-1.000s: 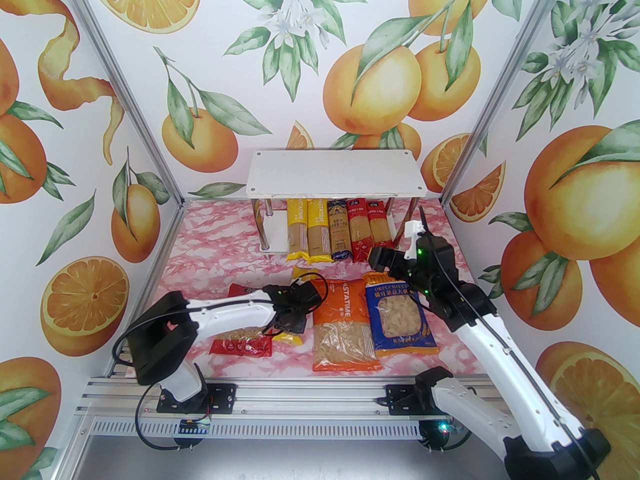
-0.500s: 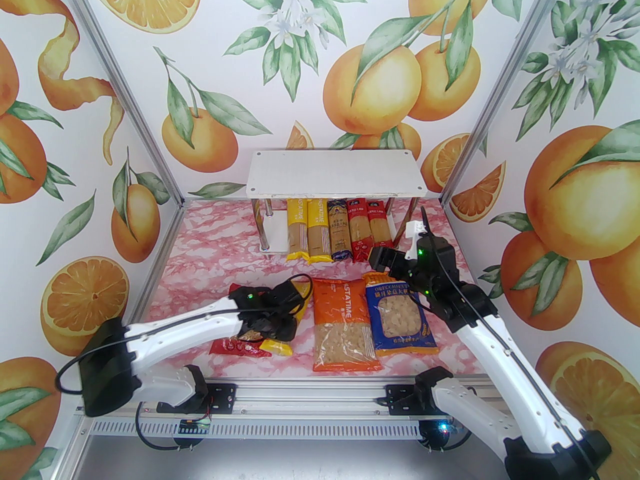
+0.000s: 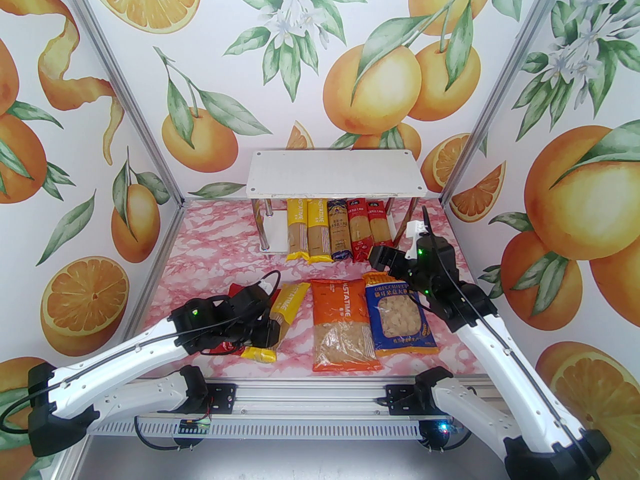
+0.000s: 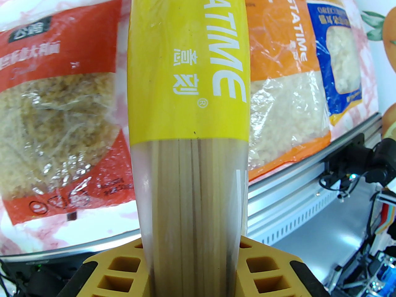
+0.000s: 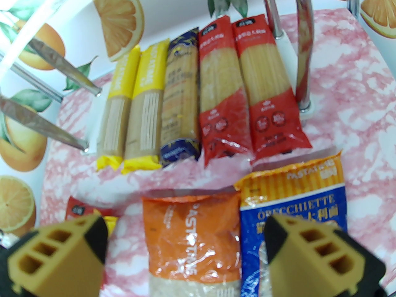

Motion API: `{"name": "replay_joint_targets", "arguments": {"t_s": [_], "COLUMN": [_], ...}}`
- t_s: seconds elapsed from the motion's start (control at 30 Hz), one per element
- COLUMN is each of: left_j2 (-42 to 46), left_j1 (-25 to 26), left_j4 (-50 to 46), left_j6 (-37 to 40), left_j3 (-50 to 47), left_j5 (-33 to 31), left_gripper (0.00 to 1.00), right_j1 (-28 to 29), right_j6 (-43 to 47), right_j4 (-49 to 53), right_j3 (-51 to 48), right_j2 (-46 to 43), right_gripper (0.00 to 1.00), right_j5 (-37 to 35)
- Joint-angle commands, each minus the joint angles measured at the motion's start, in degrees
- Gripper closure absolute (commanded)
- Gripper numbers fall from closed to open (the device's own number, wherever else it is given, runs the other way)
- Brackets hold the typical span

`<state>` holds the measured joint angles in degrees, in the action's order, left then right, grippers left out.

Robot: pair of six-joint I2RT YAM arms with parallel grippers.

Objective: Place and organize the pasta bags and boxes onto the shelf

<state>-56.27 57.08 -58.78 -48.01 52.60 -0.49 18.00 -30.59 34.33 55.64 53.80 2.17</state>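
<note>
OK, my left gripper (image 4: 191,268) pinches the yellow spaghetti pack (image 4: 188,104) near the table's (image 3: 200,263) front edge, left side. Right gripper (image 5: 185,252) spread wide. Plan: keep pack level, slide it into the shelf's (image 3: 334,173) lower-board gap, left end.

Yellow spaghetti pack (image 4: 188,104): both ends beyond left wrist view's edges.

— Seen from above, how do the two arms look?
— White shells on the left arm (image 3: 125,353) and right arm (image 3: 492,353), black joints, a green light (image 3: 420,252) glowing near each wrist.
— And the ends?
— Ochre fingers (image 5: 58,258) moulded with square hollow cells, black on their inner faces. Thin black cables (image 3: 530,383) trail along the shells, above black base plates (image 3: 220,398).
</note>
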Motion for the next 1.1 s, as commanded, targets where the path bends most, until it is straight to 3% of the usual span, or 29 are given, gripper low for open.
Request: {"name": "replay_joint_targets", "arguments": {"t_s": [0.0, 0.3, 0.5, 0.83, 1.07], "left_j2": [3.0, 3.4, 4.1, 1.0, -5.8], "left_j1": [0.1, -0.2, -2.4, -8.3, -13.0], "left_j4": [1.4, 4.3, 6.0, 24.5, 36.6], "left_j6": [-0.5, 1.9, 4.1, 8.4, 11.7], "left_j3": [4.5, 9.4, 12.2, 6.7, 5.1], "left_j5": [-3.6, -1.2, -6.2, -16.5, -19.8], "left_gripper": [1.00, 1.00, 1.00, 1.00, 1.00], "right_j1": [0.7, 4.0, 5.3, 5.5, 5.5], "right_j6": [-0.3, -0.1, 0.0, 1.0, 1.5], "right_j4": [0.0, -0.2, -0.4, 0.2, 0.2], "right_j3": [2.2, 3.7, 4.7, 5.6, 6.5], "right_j2": [0.3, 2.3, 3.7, 4.1, 5.2], "right_gripper": [0.12, 0.12, 0.12, 0.12, 0.11], "right_j5": [-0.1, -2.3, -2.9, -3.1, -2.8]}}
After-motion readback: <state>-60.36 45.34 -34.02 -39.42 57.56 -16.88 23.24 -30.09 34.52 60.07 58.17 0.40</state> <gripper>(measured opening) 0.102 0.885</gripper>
